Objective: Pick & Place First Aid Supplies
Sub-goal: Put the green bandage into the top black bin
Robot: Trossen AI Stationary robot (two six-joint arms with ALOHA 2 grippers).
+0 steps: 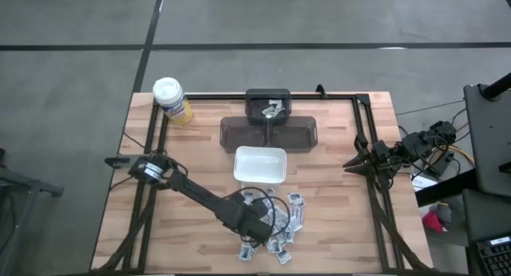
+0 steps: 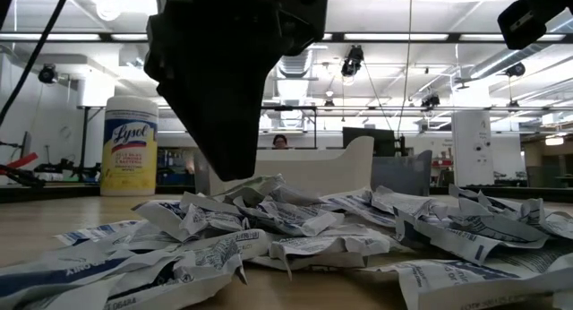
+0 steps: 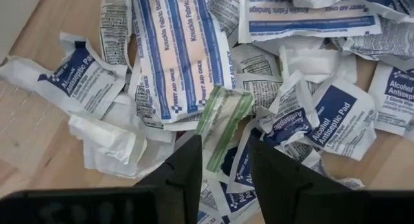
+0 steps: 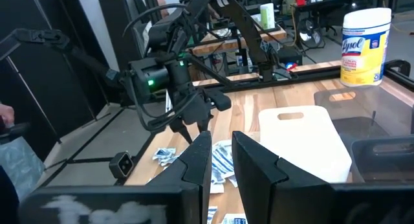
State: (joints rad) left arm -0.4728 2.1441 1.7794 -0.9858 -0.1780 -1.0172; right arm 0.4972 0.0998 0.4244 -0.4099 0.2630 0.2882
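The left gripper (image 3: 223, 166) hangs over the pile of first aid packets (image 1: 271, 220) on the counter (image 1: 343, 212), just in front of the white dish (image 1: 260, 165). Its fingers (image 3: 184, 175) are a bit apart w/ a green-striped packet (image 3: 223, 120) lying between the tips; can't tell if it is gripped. The right gripper (image 1: 357, 163) waits at the counter's right edge, fingers a bit apart, nothing between.

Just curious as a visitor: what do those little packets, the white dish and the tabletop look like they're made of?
The packets look like thin printed paper, matte and crinkled, with torn-looking edges; a foil or plastic lining can't be ruled out. The white dish seems smooth moulded plastic, possibly ceramic, given its even, rounded rim. The tabletop looks like pale wood planks with visible grain.
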